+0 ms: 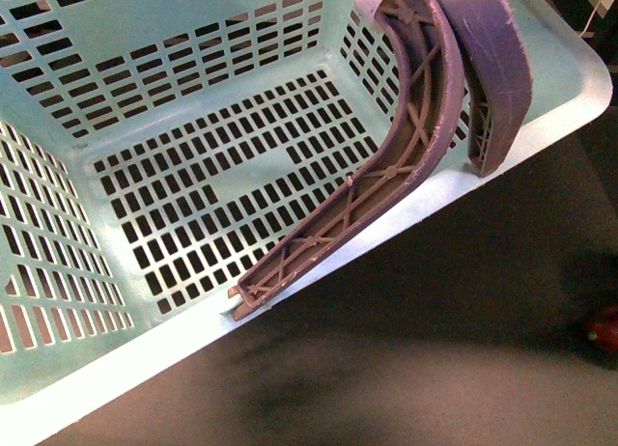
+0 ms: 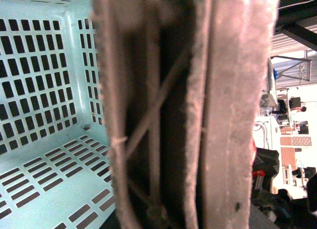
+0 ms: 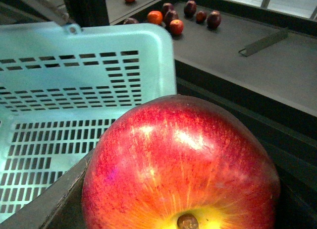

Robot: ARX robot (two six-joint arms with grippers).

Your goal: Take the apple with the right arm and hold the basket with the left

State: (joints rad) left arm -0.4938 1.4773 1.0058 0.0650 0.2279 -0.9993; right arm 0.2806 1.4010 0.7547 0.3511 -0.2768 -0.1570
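Mint-green plastic: one basket (image 1: 126, 374), two purplish gripper fingers. One red apple (image 3: 178, 164) fills our right wrist view, just outside its corner. We cannot tell our left gripper's hold; our right one holds the apple.

Dark desk, bright workshop.
The desk (image 1: 435, 349) fills the front view from 4 to 7 o'clock; in the right wrist view, small fruits (image 3: 171, 18) and a metal strip (image 3: 262, 42) lie far off on it.

Red apple (image 3: 181, 164) close-up, stem end toward cam, beside mint basket (image 3: 148, 55) corner; small fruits (image 3: 171, 16) far bkgd.
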